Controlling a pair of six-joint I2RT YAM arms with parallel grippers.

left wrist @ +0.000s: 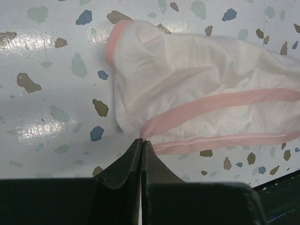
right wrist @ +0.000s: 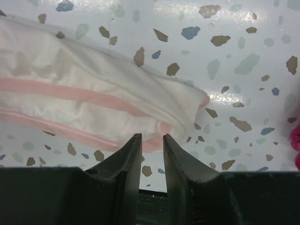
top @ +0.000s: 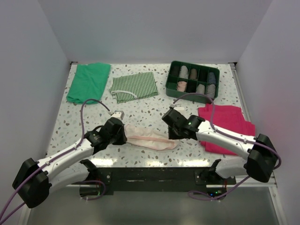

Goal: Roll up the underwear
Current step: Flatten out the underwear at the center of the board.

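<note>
The underwear (top: 150,139) lies as a long, flat, pale pink strip with darker pink edging on the speckled table, between my two grippers. My left gripper (top: 123,135) is at its left end. In the left wrist view the left gripper (left wrist: 141,139) is shut on the underwear (left wrist: 201,79), with a pink edge band pinched at its tips. My right gripper (top: 171,136) is at the strip's right end. In the right wrist view the right gripper (right wrist: 149,136) stands a little open, and the underwear (right wrist: 93,98) lies just past its tips, outside the gap.
A bright magenta cloth (top: 227,126) lies under the right arm. At the back are a green cloth (top: 88,82), a green-and-white striped cloth (top: 134,86) and a dark green divided tray (top: 174,92) holding several rolled items. The table's front edge is just below the underwear.
</note>
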